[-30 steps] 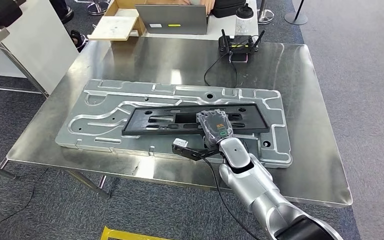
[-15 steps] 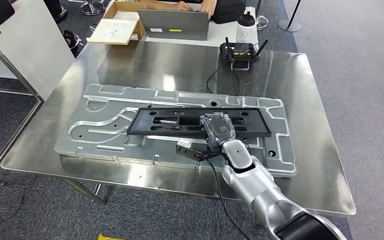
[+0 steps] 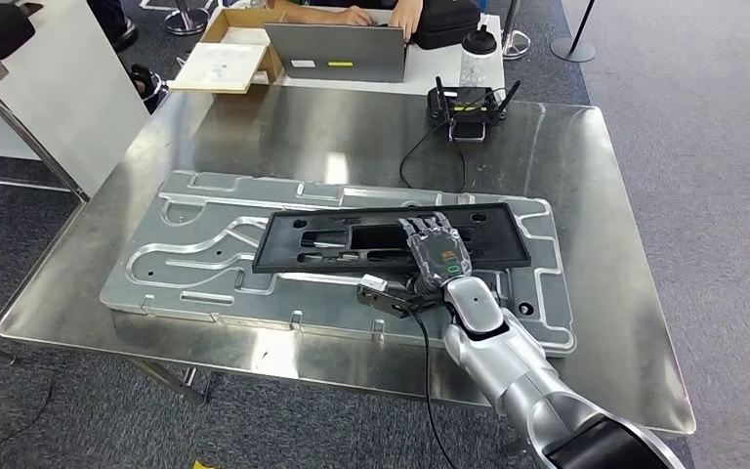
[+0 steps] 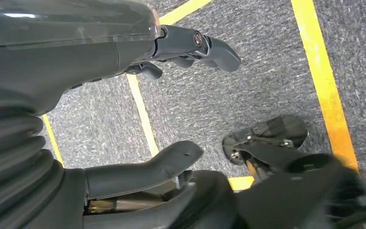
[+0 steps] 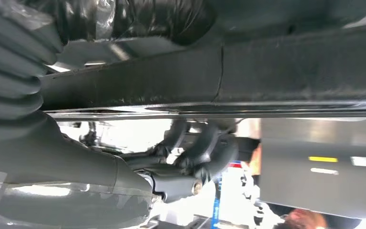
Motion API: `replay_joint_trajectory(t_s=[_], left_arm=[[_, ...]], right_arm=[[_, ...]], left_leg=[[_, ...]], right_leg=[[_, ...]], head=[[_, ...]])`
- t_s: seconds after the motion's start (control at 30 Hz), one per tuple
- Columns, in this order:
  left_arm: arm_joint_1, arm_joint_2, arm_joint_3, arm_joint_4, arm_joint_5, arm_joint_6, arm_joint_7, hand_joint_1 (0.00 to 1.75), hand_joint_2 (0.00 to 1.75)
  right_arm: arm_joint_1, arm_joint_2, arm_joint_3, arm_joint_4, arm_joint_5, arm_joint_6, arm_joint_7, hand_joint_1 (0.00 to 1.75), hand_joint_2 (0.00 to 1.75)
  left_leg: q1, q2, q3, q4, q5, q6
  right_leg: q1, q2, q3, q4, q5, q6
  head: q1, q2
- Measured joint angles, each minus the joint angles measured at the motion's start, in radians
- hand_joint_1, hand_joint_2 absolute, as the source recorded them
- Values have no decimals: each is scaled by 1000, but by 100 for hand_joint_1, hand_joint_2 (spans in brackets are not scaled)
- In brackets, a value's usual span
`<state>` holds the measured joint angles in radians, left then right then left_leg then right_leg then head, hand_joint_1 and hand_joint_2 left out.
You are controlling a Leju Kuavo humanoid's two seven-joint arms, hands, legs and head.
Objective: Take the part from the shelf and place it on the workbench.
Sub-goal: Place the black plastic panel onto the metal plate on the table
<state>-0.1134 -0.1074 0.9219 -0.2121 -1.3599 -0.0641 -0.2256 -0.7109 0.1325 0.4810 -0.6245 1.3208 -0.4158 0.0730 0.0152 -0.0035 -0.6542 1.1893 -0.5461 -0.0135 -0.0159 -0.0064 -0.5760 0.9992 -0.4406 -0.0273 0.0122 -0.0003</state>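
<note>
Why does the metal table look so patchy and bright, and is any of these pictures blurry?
Head view: sharp; the steel table mirrors the room lights as pale patches of glare. Left wrist view: floor sharp, but the dark shapes at the lower right corner are smeared. Right wrist view: the black part sits so close that it looks soft, and the bright background behind the right robot hand is washed out.

Steel workbench (image 3: 596, 195): grey plate (image 3: 205, 264), black part (image 3: 352, 237) atop it, right hand (image 3: 437, 252) open at the part's near edge; router (image 3: 466, 100), laptop (image 3: 337, 51) behind.
</note>
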Motion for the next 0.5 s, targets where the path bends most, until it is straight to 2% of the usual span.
replay_joint_trajectory(t_s=[0.03, 0.07, 0.1, 0.13, 0.17, 0.2, 0.23, 0.27, 0.33, 0.4, 0.43, 0.5], left_arm=[[2, 0, 0, 0, 2, 0, -1, 0, 0], [4, 0, 0, 0, 5, 0, -1, 0, 0], [6, 1, 0, 0, 7, 0, -1, 0, 0], [7, 3, 0, 0, 8, 0, -1, 0, 0], [8, 4, 0, 0, 8, 0, -1, 0, 0], [7, 5, 1, 0, 9, 0, -1, 0, 0], [6, 5, 1, 0, 9, 0, -1, 0, 0], [5, 5, 1, 0, 9, -1, -1, 0, 0], [4, 4, 1, 0, 9, -1, -1, 0, 0], [4, 4, 1, 0, 9, -1, -1, 0, 0], [4, 5, 1, 0, 9, -1, -1, 0, 0], [4, 5, 1, 0, 10, -1, -1, 0, 0]], right_arm=[[2, -2, 0, 0, -2, 0, 0, 0, 0], [4, -3, 0, 0, -3, -1, 0, 0, 0], [6, -5, 0, 0, -4, -2, -1, 0, 0], [8, -7, 0, 0, -5, -2, -1, 0, 0], [9, -8, 0, 0, -5, -2, -2, 0, 0], [11, -10, 0, 0, -5, -2, -3, 0, 0], [13, -12, 0, 0, -5, -2, -3, 0, 0], [16, -14, 0, 1, -5, -1, -4, 0, 0], [24, -17, -1, 2, -5, -2, -5, 0, 0], [30, -22, -1, 3, -5, -3, -4, 0, 0], [31, -24, -1, 3, -5, -3, -4, 0, 0], [35, -29, -1, 4, -5, -3, -4, 0, 0]], left_leg=[[4, 0, -30, 59, -20, -4], [7, 0, -48, 90, -22, -8], [10, 0, -45, 79, -1, -11], [14, 1, -22, 28, 35, -13], [17, 1, 12, -46, 73, -16], [17, 1, 43, -113, 98, -18], [17, 0, 64, -158, 110, -15], [15, -1, 73, -178, 110, -11], [12, -3, 73, -179, 107, 6], [11, -1, 73, -182, 110, 22], [11, 0, 73, -185, 112, 30], [7, 2, 72, -186, 114, 41]], right_leg=[[0, 0, 0, 0, -1, 0], [-1, 2, 2, 0, -2, 1], [-3, 4, 4, 1, -5, 3], [-6, 7, 7, 3, -8, 8], [-9, 10, 10, 5, -11, 13], [-10, 12, 11, 9, -15, 20], [-9, 15, 10, 12, -18, 27], [-7, 18, 9, 13, -19, 34], [-6, 21, 7, 11, -18, 47], [-9, 19, 1, 28, -33, 57], [-10, 17, -15, 62, -55, 60], [-9, 13, -75, 185, -118, 60]], head=[[0, 0], [0, 0], [0, 0], [0, 0], [0, 0], [0, 0], [0, 0], [0, 0], [0, 0], [0, 0], [0, 0], [0, 0]])
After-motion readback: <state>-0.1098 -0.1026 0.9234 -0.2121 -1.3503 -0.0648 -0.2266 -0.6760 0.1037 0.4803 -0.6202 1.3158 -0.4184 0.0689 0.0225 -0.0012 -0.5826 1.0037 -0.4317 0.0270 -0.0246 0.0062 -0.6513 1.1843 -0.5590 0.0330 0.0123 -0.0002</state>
